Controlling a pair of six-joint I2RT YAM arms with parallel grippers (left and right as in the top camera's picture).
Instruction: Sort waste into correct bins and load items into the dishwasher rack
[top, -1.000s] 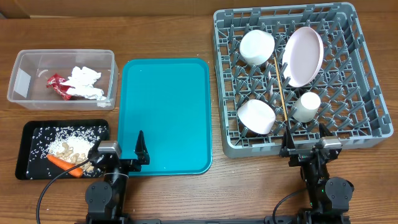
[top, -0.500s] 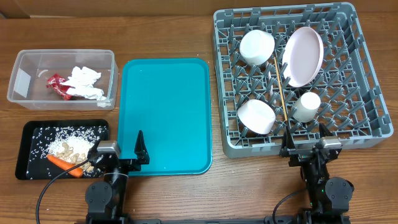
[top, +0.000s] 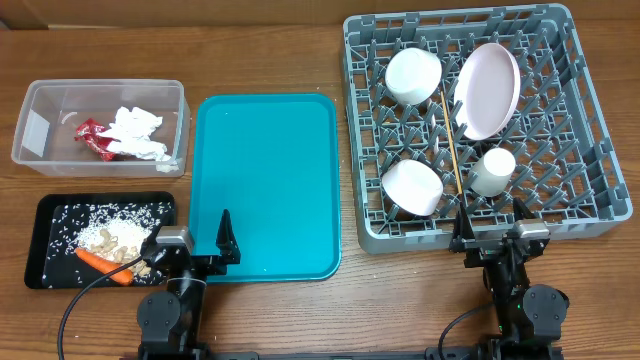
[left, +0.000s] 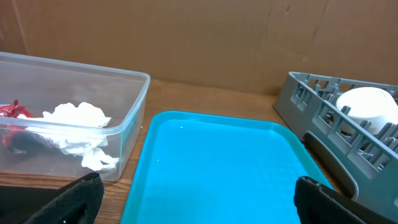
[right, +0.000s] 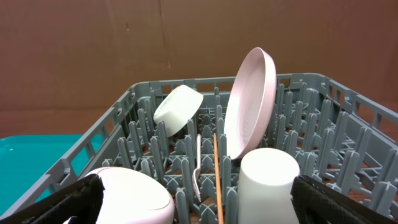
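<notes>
1. Nothing is found to have changed over the last second. Neither arm has shifted in the overhead view, and no object has been displaced.
2. The left gripper (top: 190, 245) is seen at the near edge of the worktop (top: 320, 310). Its jaws are spread wide and nothing is held. It sits between the black tray (top: 45, 215) and the near end of the teal tray (top: 265, 170).
3. The right gripper (top: 490, 235) is likewise spread wide and empty, and is placed just in front of the near wall of the dishwasher rack (top: 590, 215).
4. The waste is already sorted.
   - The wrappers (top: 90, 135) and napkins (top: 135, 133) lie in the clear tub (top: 40, 100).
   - The carrot (top: 98, 261), crumbs (top: 120, 240) and rice (top: 110, 212) lie in the black tray.
   - The teal tray is seen bare.
5. The items are already loaded in the rack.
   - The plate (top: 488, 90) is stood on edge between the pegs.
   - One bowl (top: 413, 75) is set at the far side and a second bowl (top: 412, 187) at the near side.
   - The cup (top: 492, 172) is placed just right of the near bowl.
   - The stick (top: 450, 140) is laid along the grid between them.
   - In the right wrist view a thin white handle (right: 198, 158) is seen beside the stick. It is probably the fork, though that cannot be confirmed.
6. With both grippers idle and empty and nothing left loose, the task is judged to be finished or at its very end. No further pick appears to be called for.
</notes>
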